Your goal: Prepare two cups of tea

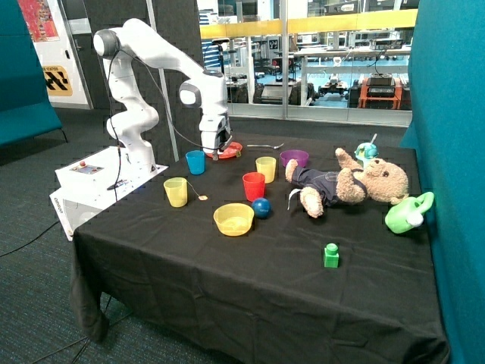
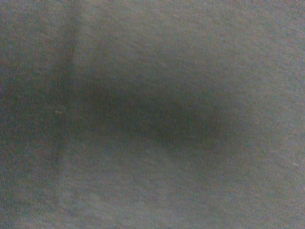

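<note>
The blue tumbler (image 1: 195, 161) stands at the back of the table. A yellow tumbler (image 1: 176, 191) stands in front of it; a thin string runs from it to a small orange tag (image 1: 203, 198) on the cloth. A second yellow tumbler (image 1: 266, 168) stands further along, behind the red tumbler (image 1: 254, 186). My gripper (image 1: 216, 155) is above the cloth in front of a red plate (image 1: 231, 149), right beside the blue tumbler. The tea bags themselves are hidden. The wrist view shows only dark tablecloth (image 2: 152, 114).
A wide yellow bowl (image 1: 233, 219) and a blue ball (image 1: 261, 207) sit in the middle. A purple bowl (image 1: 294, 158), a spoon (image 1: 265, 145), a teddy bear (image 1: 348, 184), a green watering can (image 1: 408, 214) and a green block (image 1: 331, 255) lie on the black cloth (image 1: 189, 273).
</note>
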{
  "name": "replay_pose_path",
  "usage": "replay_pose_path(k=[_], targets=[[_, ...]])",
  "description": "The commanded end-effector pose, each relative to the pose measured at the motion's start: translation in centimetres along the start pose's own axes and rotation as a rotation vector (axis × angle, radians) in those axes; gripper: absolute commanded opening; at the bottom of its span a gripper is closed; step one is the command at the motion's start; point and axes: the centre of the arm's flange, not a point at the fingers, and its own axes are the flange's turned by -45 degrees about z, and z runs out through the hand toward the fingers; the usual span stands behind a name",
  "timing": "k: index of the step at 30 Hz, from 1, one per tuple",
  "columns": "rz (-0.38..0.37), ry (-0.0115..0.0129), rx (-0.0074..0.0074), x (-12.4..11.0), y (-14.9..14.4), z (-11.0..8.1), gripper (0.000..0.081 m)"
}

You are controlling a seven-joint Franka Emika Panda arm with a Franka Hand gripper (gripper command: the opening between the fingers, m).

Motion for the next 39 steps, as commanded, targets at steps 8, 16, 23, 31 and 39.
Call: replay_pose_path(k=[8, 16, 23, 31, 39], targets=[[0.051, -0.0002, 0.0019, 1.8, -10.3, -1.1, 0.0395], [0.062, -0.0003, 0.0019, 1.1, -14.8, -1.1, 0.0416], [0.092, -0.0003, 0.0019, -0.3, -17.4, -0.5, 0.0428], [0.108, -0.0003, 0.0019, -1.6, -19.8, 0.0, 0.0511], [0.071, -0.0003, 0.0019, -3.3, -22.2, 1.0, 0.0541]])
